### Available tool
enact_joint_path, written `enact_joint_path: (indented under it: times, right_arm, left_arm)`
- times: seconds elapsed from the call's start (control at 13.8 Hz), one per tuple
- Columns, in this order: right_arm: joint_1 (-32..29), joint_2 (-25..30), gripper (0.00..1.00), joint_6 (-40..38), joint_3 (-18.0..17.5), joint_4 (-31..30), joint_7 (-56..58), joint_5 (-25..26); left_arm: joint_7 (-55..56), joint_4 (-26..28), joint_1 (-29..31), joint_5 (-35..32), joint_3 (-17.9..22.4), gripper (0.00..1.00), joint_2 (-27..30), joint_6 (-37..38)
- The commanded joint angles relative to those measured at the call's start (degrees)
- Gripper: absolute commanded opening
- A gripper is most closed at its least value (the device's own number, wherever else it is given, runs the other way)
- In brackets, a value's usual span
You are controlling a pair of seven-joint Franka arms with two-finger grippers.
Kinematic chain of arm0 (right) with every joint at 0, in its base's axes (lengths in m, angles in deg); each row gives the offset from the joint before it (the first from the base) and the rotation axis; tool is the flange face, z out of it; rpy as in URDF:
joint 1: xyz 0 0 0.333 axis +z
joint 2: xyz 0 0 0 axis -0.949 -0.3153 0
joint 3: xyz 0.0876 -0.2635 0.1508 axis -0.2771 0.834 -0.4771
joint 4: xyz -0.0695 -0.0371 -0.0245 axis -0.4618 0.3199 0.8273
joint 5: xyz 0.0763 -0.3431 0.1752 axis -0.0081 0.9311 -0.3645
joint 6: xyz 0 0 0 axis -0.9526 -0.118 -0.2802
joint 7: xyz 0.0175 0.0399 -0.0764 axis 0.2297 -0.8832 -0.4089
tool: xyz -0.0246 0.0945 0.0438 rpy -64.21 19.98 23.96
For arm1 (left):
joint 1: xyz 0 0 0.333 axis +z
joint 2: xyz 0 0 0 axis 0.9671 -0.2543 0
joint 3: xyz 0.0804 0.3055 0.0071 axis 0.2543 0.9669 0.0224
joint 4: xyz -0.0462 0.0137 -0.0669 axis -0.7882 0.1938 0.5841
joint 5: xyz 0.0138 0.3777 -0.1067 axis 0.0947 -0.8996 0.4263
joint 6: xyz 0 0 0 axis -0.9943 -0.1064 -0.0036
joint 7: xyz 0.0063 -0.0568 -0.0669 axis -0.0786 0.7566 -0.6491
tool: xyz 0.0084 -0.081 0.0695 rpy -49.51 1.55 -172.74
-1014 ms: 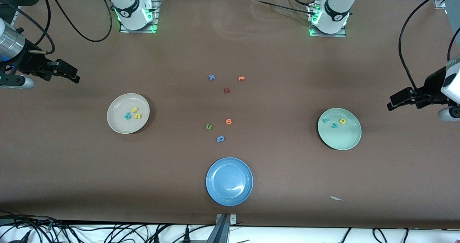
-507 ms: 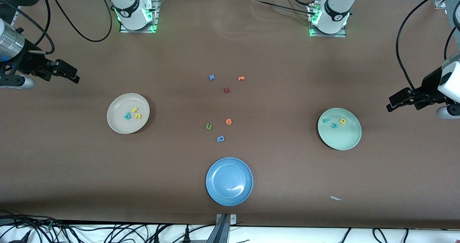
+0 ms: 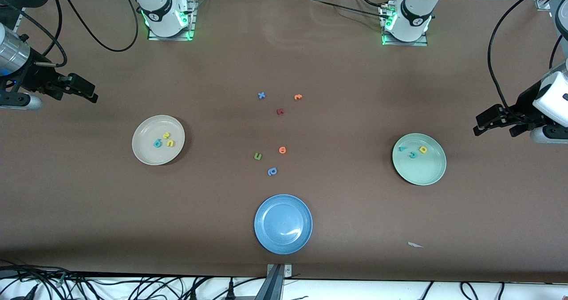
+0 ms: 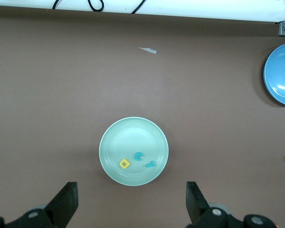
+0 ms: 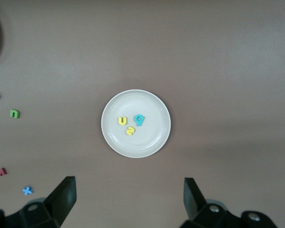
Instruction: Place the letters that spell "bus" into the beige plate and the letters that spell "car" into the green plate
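1. Cream-beige plate [image 3: 158,140] sits toward my right arm's end of the table; on it lie the teal "b" [image 3: 157,144], the yellow "u" [image 3: 170,144] at its 3 o'clock and the yellow "s" [image 3: 166,135] at its 1 o'clock; "bus" looks complete.
2. Toward my left arm's end, the green plate [image 3: 419,159] holds the teal "c" [image 3: 412,155], the yellow "a" [image 3: 423,149] at its 2 o'clock and the teal "r" [image 3: 402,148] at its 10 o'clock; "car" looks complete too.
3. My left gripper [image 3: 483,124] hangs off the green plate's 2 o'clock, fingers spread apart and holding nothing; my right gripper [image 3: 84,89] hangs off the beige plate's 10 o'clock, likewise spread wide and empty, waiting.
4. Stray letters stay mid-table: a blue x [image 3: 261,95], orange ones [image 3: 297,97], a dark red one [image 3: 280,111], a green one [image 3: 258,156], a blue rounded one [image 3: 272,171]; the blue plate [image 3: 283,224] has nothing on it.
5. I judge the sorting done; my next move calls only for parking both arms clear, touching no stray.
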Motion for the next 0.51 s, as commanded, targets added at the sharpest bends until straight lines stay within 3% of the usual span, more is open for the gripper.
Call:
enact_joint_path:
  times: [0.0, 0.43]
  right_arm:
    - [-0.8, -0.19, 1.0, -0.37, -0.36, 0.6, 0.75, -1.06]
    - [-0.89, -0.19, 1.0, -0.37, -0.27, 0.6, 0.66, -1.06]
  left_arm:
    - [-1.72, 0.43, 0.11, 0.83, 0.24, 1.0, 0.89, 0.58]
    - [-2.25, 0.35, 0.46, 0.83, 0.32, 1.0, 0.89, 3.13]
